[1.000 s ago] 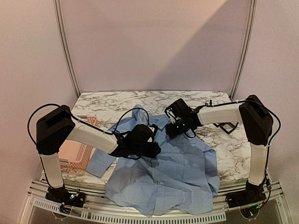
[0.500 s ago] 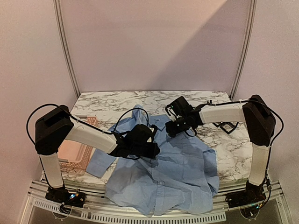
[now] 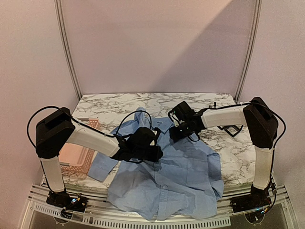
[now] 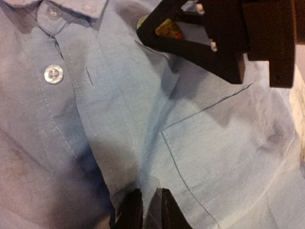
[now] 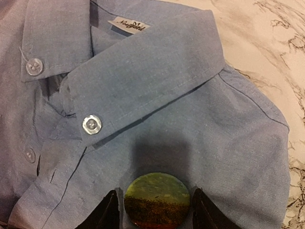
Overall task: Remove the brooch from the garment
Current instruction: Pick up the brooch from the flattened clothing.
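Note:
The light blue shirt [image 3: 181,176] lies spread on the marble table, collar at the far side. A round brooch [image 5: 157,191], green above and dark red-brown below, sits on the shirt just below the collar. My right gripper [image 5: 155,202] is open. One finger stands on each side of the brooch, with narrow gaps. In the top view the right gripper [image 3: 177,132] is over the collar area. My left gripper [image 4: 148,210] is shut on a fold of shirt fabric near the chest pocket. In the top view the left gripper [image 3: 155,153] is at the shirt's left chest. The brooch [image 4: 167,29] also shows in the left wrist view.
A pink plastic basket [image 3: 78,155] stands at the table's left edge, beside the shirt's sleeve. A small black object [image 3: 233,130] lies on the marble by the right arm. The table's [image 3: 119,102] back is bounded by a wall.
The right gripper has shifted only slightly over the collar area. The left gripper has stayed where it was, holding the fabric.

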Tool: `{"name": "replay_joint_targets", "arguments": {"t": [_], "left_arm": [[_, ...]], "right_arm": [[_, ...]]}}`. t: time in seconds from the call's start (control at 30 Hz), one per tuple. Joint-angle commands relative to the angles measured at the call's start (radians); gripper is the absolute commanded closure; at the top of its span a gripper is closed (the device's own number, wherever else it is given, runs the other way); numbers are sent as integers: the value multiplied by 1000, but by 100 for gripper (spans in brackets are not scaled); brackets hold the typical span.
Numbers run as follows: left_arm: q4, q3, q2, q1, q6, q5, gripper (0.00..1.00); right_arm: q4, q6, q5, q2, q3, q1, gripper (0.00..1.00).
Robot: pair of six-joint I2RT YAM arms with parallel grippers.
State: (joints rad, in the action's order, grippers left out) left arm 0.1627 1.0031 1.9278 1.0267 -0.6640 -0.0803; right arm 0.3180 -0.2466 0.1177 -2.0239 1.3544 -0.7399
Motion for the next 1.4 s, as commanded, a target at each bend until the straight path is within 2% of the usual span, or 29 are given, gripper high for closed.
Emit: {"name": "replay_joint_targets", "arguments": {"t": [0.0,0.5,0.83,0.97,1.17,1.3,1.37], "left_arm": [[-58,-19,-16,21,3,2,84],[-59,-15,-21,21,3,2,84],[-66,-21,-58,21,20,-27,82],[-96,-23,-115,20,54,-93,72],[-125,-24,-236,8,129,-194,46],[-113,-26,-262,-28,164,-150,33],[-92,-34,-259,-53,169,-104,30]], "right_arm": [[16,-5,-8,-25,6,-6,49],[23,-17,-23,-42,-16,-8,48],[-2,-70,-10,-34,-50,-7,62],[-38,-89,-58,3,-81,0,64],[-159,-126,-277,93,-172,63,64],[-243,-140,-443,133,-224,105,64],[-270,-144,-507,142,-237,118,64]]}}
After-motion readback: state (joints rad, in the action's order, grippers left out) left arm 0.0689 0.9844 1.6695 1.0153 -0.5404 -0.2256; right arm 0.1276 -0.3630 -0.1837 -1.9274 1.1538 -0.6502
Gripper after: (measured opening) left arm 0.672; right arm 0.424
